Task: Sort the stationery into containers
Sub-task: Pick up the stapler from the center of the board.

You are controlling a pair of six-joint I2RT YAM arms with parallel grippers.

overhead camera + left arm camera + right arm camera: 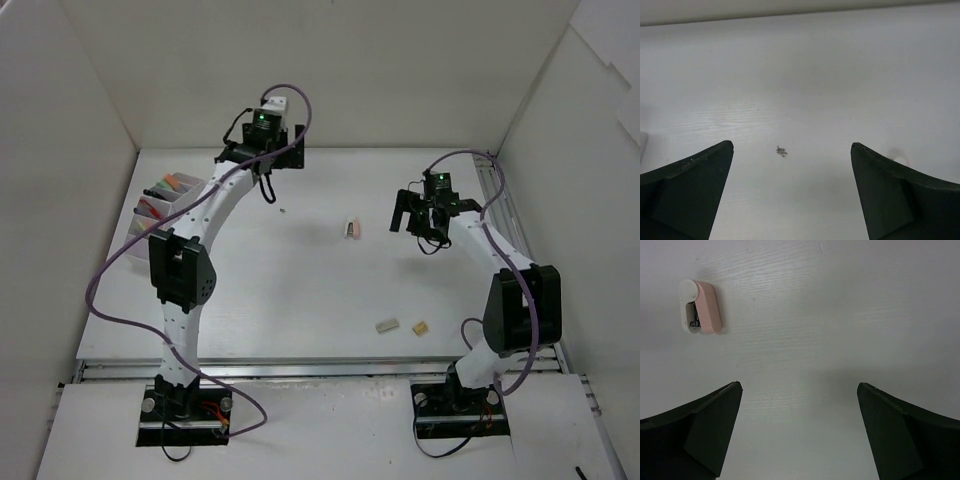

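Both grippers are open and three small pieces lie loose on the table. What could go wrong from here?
1. The pink-and-white item lies left of the open jaws of the right gripper, not between them; closing now would likely miss or nudge it.
2. The whitish eraser and tan eraser lie close together; grabbing one may knock the other.
3. The left arm runs close beside the organiser and might bump it when swinging.

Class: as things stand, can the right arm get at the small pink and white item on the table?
Probably yes: the pink and white item lies alone on bare table, ahead of the right arm's open jaws, with nothing between.
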